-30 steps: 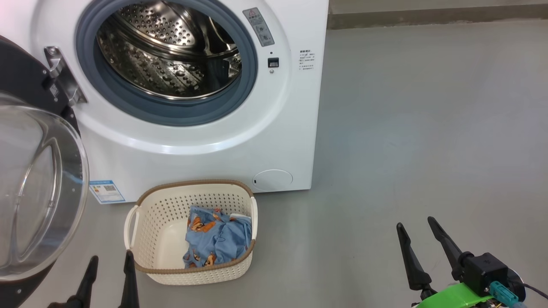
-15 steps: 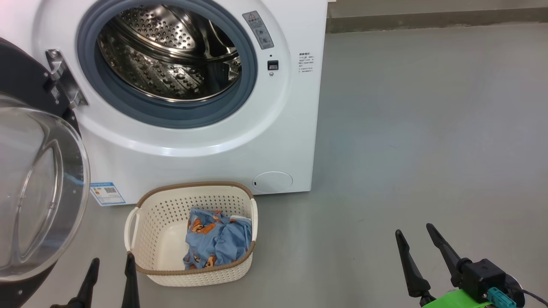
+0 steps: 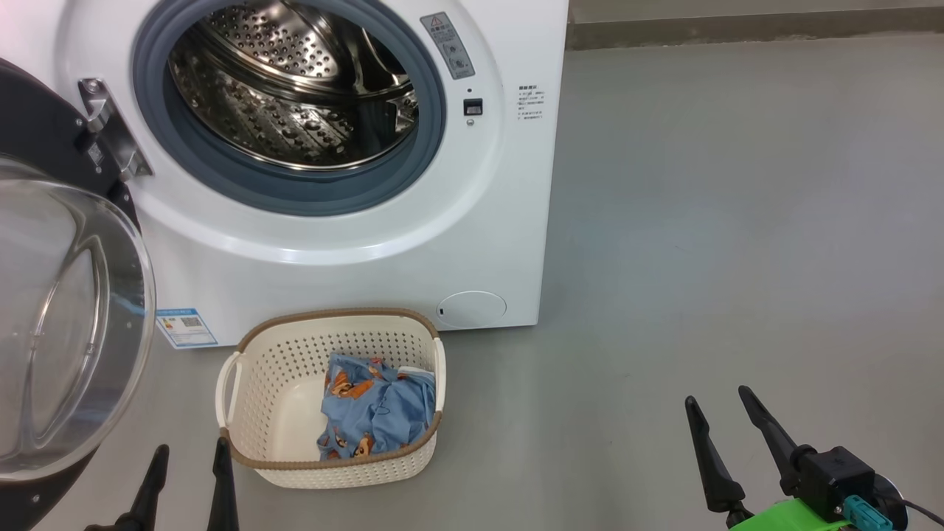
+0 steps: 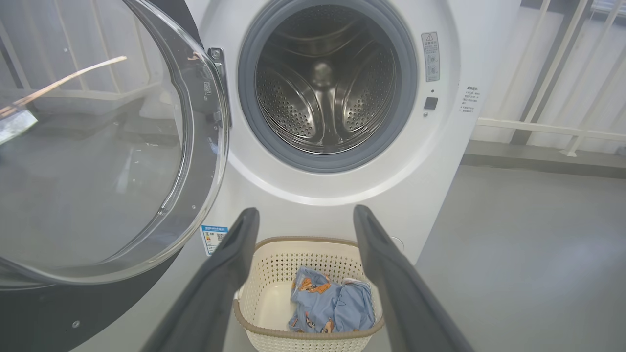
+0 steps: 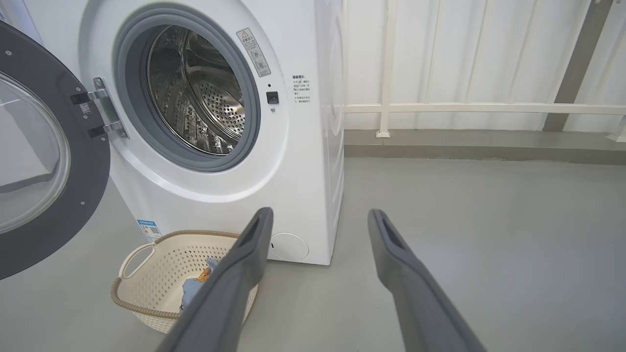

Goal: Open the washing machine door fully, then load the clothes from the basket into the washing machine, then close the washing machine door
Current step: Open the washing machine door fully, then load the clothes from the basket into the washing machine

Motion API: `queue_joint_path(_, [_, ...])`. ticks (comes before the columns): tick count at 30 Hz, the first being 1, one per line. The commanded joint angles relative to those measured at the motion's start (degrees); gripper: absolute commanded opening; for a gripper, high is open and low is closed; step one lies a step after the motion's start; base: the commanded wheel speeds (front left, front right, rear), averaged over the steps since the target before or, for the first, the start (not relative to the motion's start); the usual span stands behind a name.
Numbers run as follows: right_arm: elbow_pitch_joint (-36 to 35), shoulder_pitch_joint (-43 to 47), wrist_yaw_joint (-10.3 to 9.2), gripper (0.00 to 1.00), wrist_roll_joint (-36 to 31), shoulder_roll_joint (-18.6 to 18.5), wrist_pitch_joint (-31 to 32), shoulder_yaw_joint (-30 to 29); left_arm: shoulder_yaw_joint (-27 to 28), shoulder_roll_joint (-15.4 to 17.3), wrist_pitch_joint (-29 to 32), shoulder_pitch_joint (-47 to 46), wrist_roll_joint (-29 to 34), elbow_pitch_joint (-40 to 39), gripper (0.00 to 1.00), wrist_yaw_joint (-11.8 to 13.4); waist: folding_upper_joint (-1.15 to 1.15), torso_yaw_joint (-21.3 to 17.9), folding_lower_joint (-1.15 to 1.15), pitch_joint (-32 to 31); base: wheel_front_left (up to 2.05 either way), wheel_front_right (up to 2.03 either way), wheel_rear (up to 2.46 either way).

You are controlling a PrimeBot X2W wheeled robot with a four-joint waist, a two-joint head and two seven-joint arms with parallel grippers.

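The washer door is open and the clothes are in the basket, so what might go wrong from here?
The washing machine door hangs just beside the open left jaws; reaching for the basket might bump it. The clothes sit bunched against the basket's right wall, so a grab could catch the rim. Fabric may drape over the grey gasket and get pinched at closing.

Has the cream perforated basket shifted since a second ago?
No. The cream-white perforated plastic basket keeps its spot before the white washing machine, right of its blue label sticker; only the camera nudged.
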Motion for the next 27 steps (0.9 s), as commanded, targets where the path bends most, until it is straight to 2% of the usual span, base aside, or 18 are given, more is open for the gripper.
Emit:
queue_joint_path(1, [-1.28,-0.99,0.16,1.0,-0.26,-0.13,-0.69,1.39,1.85,0.72,-0.31,-1.39,0.41,-1.03,1.0,0.37,0.0,0.12,0.0,0.08,0.18,-0.18,0.0])
queue_joint_path(9, [-1.07,-1.2,0.16,1.0,-0.37,-0.13,-0.69,1.55,1.66,0.72,-0.31,-2.06,0.57,-0.61,1.0,0.77,0.0,0.67,0.0,0.54,0.8,-0.8,0.0])
queue_joint_path(21, [-0.96,-1.39,0.16,1.0,0.11,-0.13,-0.69,1.75,2.15,0.72,-0.31,-2.79,-0.44,-2.02,1.0,1.23,0.0,0.96,0.0,1.89,1.88,-1.88,0.0])
queue_joint_path(27, [-0.84,-1.84,0.16,1.0,0.19,-0.13,-0.69,1.46,2.4,0.72,-0.31,-3.48,-0.45,-1.74,1.0,1.32,0.0,1.2,0.0,2.82,1.26,-1.26,0.0])
